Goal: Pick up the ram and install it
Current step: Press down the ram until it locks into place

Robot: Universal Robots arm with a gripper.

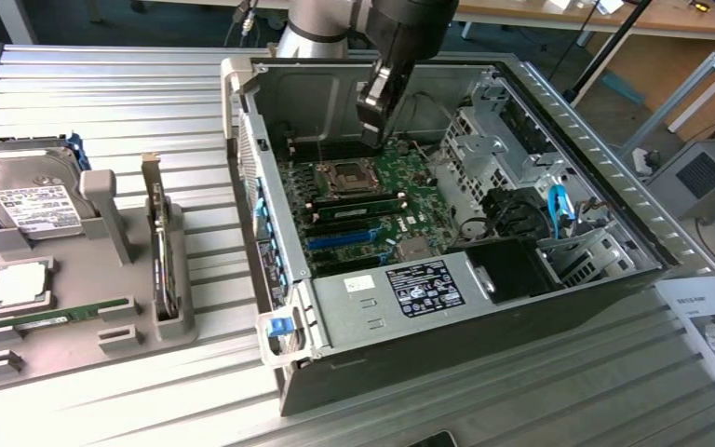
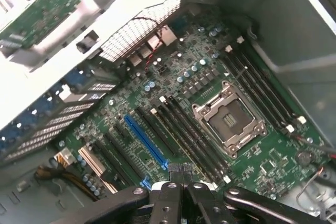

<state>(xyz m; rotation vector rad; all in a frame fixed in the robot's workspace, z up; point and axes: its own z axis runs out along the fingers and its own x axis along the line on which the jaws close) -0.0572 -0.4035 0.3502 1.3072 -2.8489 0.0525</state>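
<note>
The ram (image 1: 55,317), a thin green stick, lies flat in the grey fixture tray (image 1: 134,337) at the exterior view's left, far from my gripper. My gripper (image 1: 376,130) hangs inside the open computer case (image 1: 557,312), above the motherboard (image 1: 410,177) near the empty processor socket (image 1: 345,174). In the wrist view the gripper (image 2: 182,186) is shut, and I see nothing held between its fingers. Below it lie the socket (image 2: 229,120) and the long dark memory slots (image 2: 181,132) beside it.
The tray also carries a hard drive (image 1: 29,200), a square silver processor (image 1: 20,284) and an upright expansion card (image 1: 156,242). Drive cages (image 1: 494,154), cables (image 1: 560,209) and the case walls crowd the motherboard. A blue slot (image 2: 146,142) runs beside the memory slots.
</note>
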